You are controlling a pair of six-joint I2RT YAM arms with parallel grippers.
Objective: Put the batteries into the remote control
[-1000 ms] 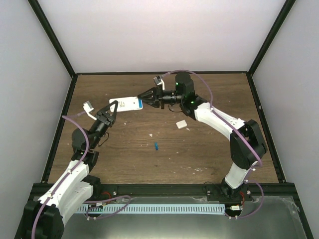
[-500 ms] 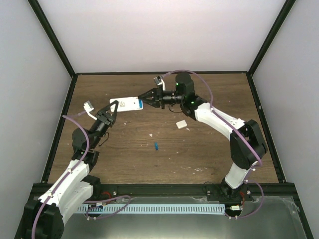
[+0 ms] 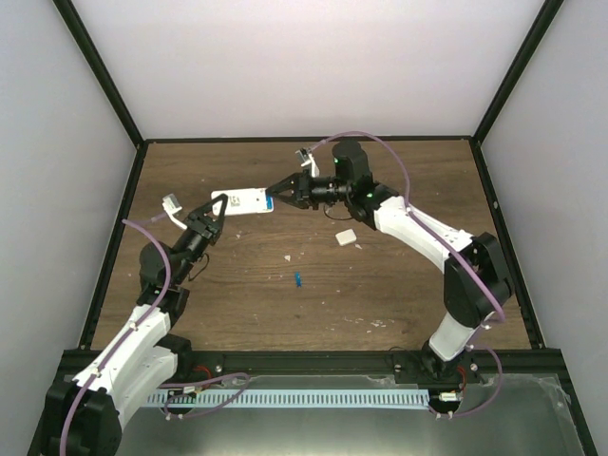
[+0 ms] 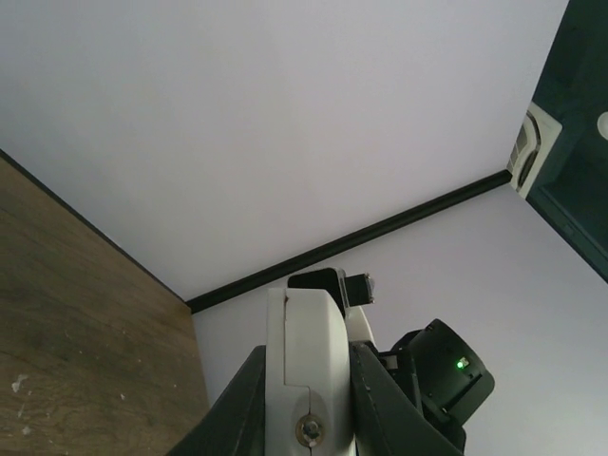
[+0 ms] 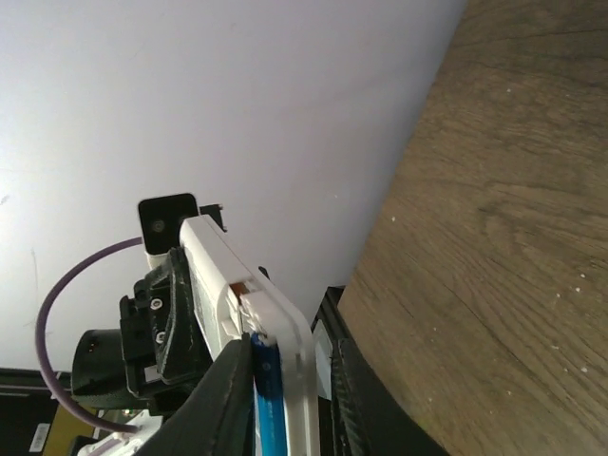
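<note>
The white remote control point(image 3: 242, 201) hangs above the table, held at both ends. My left gripper point(image 3: 218, 205) is shut on its left end; in the left wrist view the remote point(image 4: 309, 328) stands edge-on between the gripper's point(image 4: 306, 359) fingers. My right gripper point(image 3: 276, 197) closes over the right end. In the right wrist view one blue battery point(image 5: 267, 399) lies in the remote's point(image 5: 223, 271) open bay, pinched between the gripper's point(image 5: 290, 347) jaws with the remote's wall. A second blue battery point(image 3: 297, 278) lies on the table.
A small white squarish cover piece point(image 3: 346, 237) lies on the wooden table point(image 3: 408, 285) below the right forearm. Small white flecks point(image 3: 288, 256) dot the wood. Black frame rails point(image 3: 114, 237) and white walls bound the table.
My right gripper has edged slightly down along the remote's right end, so less of the blue battery shows from above. The left gripper and remote stay nearly still.
</note>
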